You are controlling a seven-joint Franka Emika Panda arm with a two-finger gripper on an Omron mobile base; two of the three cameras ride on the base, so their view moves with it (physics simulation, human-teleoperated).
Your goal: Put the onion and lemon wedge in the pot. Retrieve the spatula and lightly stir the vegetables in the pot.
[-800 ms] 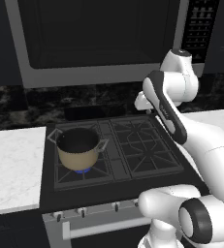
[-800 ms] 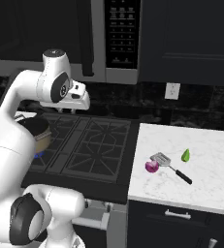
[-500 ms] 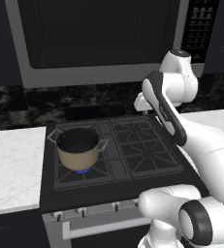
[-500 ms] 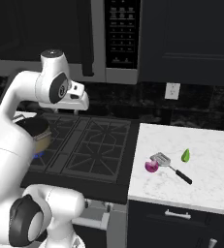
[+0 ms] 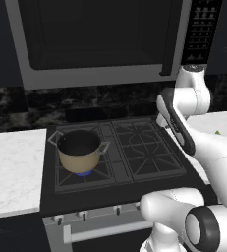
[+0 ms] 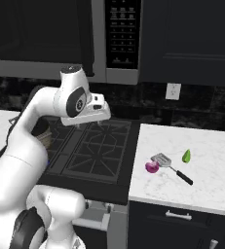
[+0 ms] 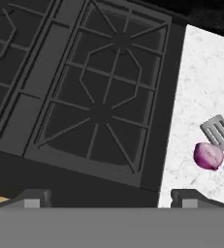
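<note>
The tan pot (image 5: 79,150) stands on the stove's front left burner, its dark inside bare. On the white counter right of the stove lie the purple onion (image 6: 152,167), the spatula (image 6: 161,159) touching it with its black handle pointing to the front right, and the green lemon wedge (image 6: 186,155) a little further right. My gripper (image 6: 101,122) hangs open over the stove's right burners, well left of the onion. In the hand view the onion (image 7: 208,156) and the spatula's head (image 7: 219,131) sit at the right edge, and my gripper (image 7: 111,198) holds nothing.
The black stove (image 6: 92,148) with its iron grates lies under the hand. A microwave (image 5: 95,39) hangs above it, and dark cabinets (image 6: 192,39) stand over the right counter (image 6: 206,189). Another white counter (image 5: 12,172) lies left of the stove.
The hand has moved right and a little down over the stove, towards the right counter. The pot, onion, spatula and lemon wedge have stayed put.
</note>
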